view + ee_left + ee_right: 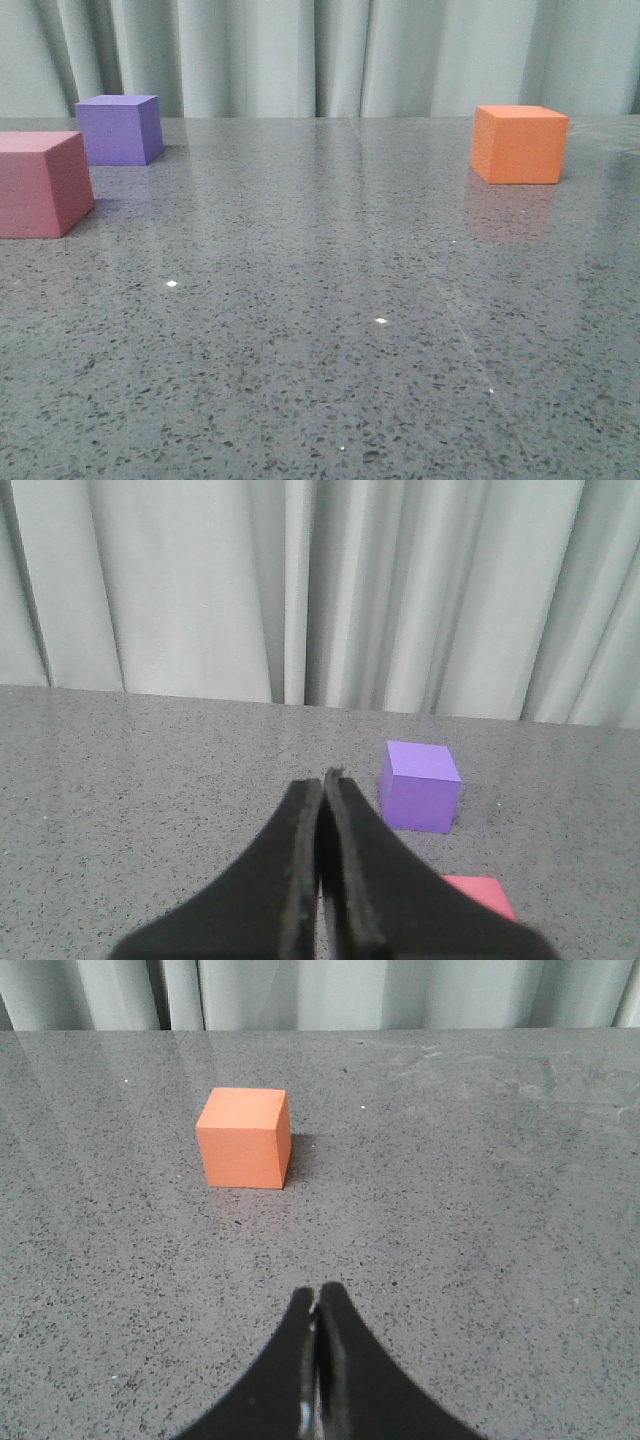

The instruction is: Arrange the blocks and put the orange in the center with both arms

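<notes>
The orange cube [520, 144] sits on the table at the far right; it also shows in the right wrist view [244, 1138]. The purple cube [120, 129] sits at the far left, and the pinkish-red cube [40, 183] is nearer, at the left edge. My left gripper [322, 782] is shut and empty, short of the purple cube [421, 785]; a corner of the pinkish-red cube [482, 894] shows beside it. My right gripper [318, 1295] is shut and empty, well short of the orange cube. Neither gripper shows in the front view.
The grey speckled table [330, 320] runs back to a pale curtain [330, 55] along its far edge.
</notes>
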{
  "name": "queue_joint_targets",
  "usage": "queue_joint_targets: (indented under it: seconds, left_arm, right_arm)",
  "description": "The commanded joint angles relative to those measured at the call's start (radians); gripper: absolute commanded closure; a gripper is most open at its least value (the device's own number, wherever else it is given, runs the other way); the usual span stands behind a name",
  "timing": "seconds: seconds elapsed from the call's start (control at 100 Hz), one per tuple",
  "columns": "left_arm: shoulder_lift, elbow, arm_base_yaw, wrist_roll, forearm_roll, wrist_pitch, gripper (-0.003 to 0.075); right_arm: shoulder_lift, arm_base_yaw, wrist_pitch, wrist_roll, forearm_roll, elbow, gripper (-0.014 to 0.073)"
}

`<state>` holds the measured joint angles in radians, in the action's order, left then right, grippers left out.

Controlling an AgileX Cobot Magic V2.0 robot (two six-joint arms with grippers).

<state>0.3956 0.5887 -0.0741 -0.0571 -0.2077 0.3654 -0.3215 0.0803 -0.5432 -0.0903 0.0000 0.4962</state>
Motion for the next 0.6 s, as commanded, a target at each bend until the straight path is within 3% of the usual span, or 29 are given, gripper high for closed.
queue_joint_targets:
  seconds: [0.0,0.08,0.2,0.34,0.43,0.59]
  left_arm:
    - [0.068,0.062,0.004,-0.004,-0.006,-0.054,0.0689]
    - [0.097,0.073,0.004,-0.004,-0.010,-0.054,0.0590]
    - [0.112,0.076,0.004,-0.004,-0.016,-0.054,0.0353]
    - [0.113,0.076,0.004,-0.004,-0.016,-0.054,0.0115]
    - [0.113,0.076,0.004,-0.004,-0.017,-0.054,0.0052]
    - [0.114,0.074,0.004,-0.004,-0.017,-0.066,0.0072]
  right_arm:
    - [-0.042,-0.005,0.068,0.008,0.000,0.047,0.0635]
    - [-0.049,-0.005,0.072,0.008,0.000,0.049,0.0515]
    - [-0.049,-0.005,0.073,0.008,0.000,0.049,0.0258]
    - [-0.049,-0.005,0.073,0.008,0.000,0.049,0.0057]
    - [-0.049,-0.005,0.072,0.008,0.000,0.049,0.0008]
    - [-0.049,-0.005,0.079,0.008,0.000,0.038,0.0013]
